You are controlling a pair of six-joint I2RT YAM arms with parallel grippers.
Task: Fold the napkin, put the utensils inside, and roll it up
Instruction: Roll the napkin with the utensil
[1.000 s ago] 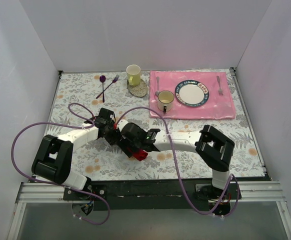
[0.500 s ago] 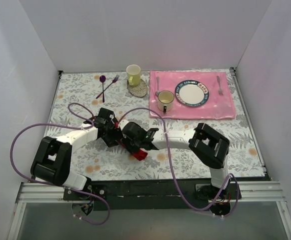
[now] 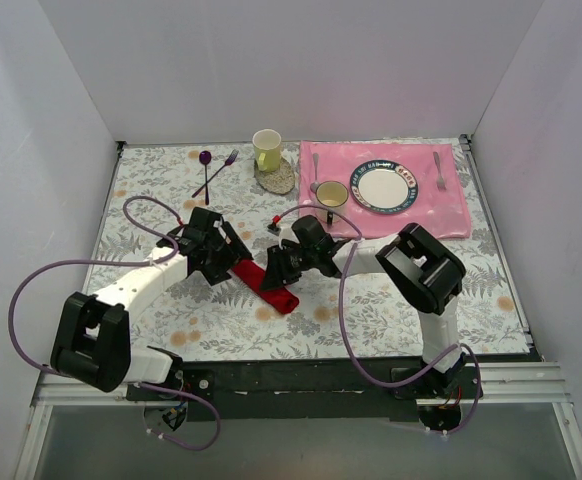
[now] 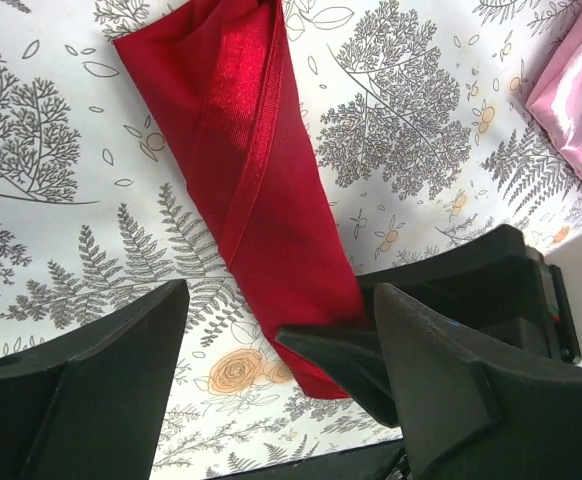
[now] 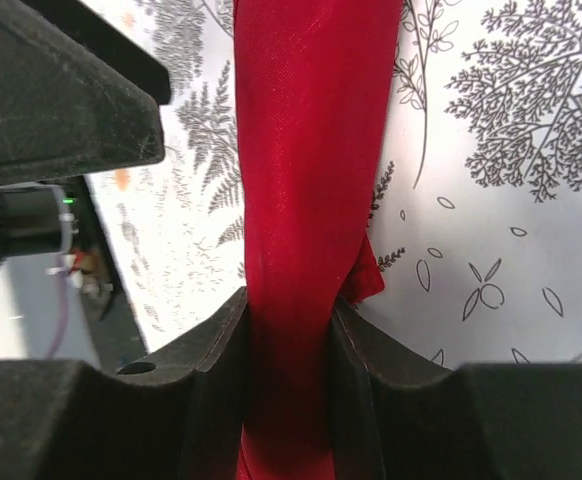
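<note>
One napkin: lying rolled.
Right end effector: clamping it against unrolling.
Left end effector: hovering apart at napkin's 10 o'clock end.

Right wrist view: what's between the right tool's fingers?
The rolled red napkin. It runs straight through the right tool, with both fingers pressed against its sides and the floral table beneath. The right wrist view shows this plainly.

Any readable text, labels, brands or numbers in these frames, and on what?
No text can be read in any view.
The plate has a dark rim band with pale marks, possibly lettering, too small to read.
The napkin and the placemat show no print.
</note>
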